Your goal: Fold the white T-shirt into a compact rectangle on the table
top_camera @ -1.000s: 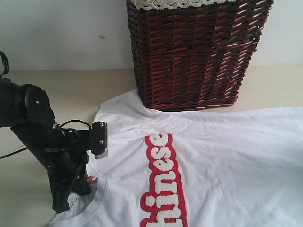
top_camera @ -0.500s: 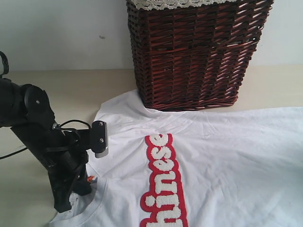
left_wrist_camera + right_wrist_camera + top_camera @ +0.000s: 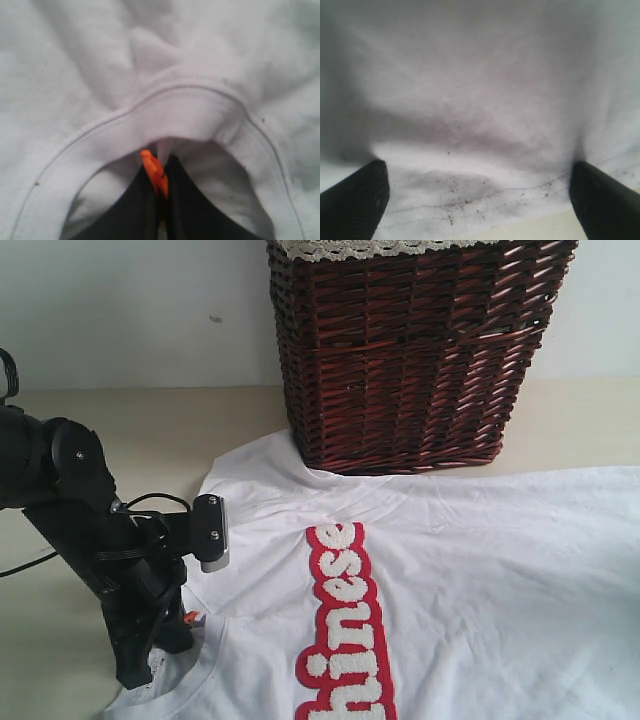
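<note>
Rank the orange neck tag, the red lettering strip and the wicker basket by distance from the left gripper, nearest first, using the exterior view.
1. Orange neck tag: right at the left gripper, which pinches the white T-shirt collar.
2. Red lettering strip: mid-chest, rightward in that view.
3. Wicker basket: at the back.

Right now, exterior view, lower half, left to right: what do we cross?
left arm → orange neck tag → red lettering strip → plain front of the white T-shirt, out to the right edge.
</note>
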Available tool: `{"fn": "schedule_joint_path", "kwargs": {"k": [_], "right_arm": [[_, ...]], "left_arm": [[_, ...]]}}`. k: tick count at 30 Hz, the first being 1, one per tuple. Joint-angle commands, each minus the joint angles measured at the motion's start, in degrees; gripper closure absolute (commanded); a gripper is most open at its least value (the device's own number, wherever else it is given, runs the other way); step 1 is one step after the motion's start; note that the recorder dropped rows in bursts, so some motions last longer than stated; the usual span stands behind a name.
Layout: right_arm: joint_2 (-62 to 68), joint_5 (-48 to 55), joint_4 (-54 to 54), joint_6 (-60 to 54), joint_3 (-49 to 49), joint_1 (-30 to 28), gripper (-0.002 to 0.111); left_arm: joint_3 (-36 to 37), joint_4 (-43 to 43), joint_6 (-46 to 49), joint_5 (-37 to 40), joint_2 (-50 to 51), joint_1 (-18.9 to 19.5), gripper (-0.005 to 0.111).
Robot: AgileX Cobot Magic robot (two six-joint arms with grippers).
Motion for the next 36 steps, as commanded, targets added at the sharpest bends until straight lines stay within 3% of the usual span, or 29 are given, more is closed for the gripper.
{"fn": "schedule_joint_path", "kwargs": {"k": [1, 18, 25, 27, 29, 31, 33, 34, 36], "right_arm": [[1.3, 0.4, 1.2, 0.2, 1.3, 0.1, 0.015], [1.3, 0.8, 1.3, 0.9, 1.3, 0.1, 0.015], [1.3, 0.9, -8.9, 3.3, 1.3, 0.1, 0.016], [1.3, 0.4, -9.4, 5.0, 1.3, 0.1, 0.023], [1.3, 0.9, -9.4, 5.2, 1.3, 0.1, 0.047], [1.3, 2.2, -9.8, 5.2, 1.3, 0.1, 0.080], [1.3, 2.5, -10.4, 5.8, 1.3, 0.1, 0.102], [1.3, 2.5, -10.4, 6.7, 1.3, 0.1, 0.108], [1.3, 2.4, -10.8, 7.9, 1.3, 0.1, 0.108]], "left_arm": [[1.2, 0.8, -0.6, 0.3, 1.2, 0.0, 0.107], [1.2, 0.8, -0.7, 0.3, 1.2, 0.0, 0.107], [1.2, 2.3, -1.5, 0.5, 1.2, 0.0, 0.107], [1.2, 2.3, -1.5, 0.5, 1.2, 0.0, 0.107], [1.2, 2.3, -1.8, 0.5, 1.2, 0.0, 0.107], [1.2, 2.3, -2.4, 0.4, 1.2, 0.0, 0.107], [1.2, 2.3, -2.8, -0.1, 1.2, 0.0, 0.107], [1.2, 2.3, -3.1, -0.2, 1.2, 0.0, 0.107], [1.2, 2.2, -5.0, -1.2, 1.2, 0.0, 0.107]]}}
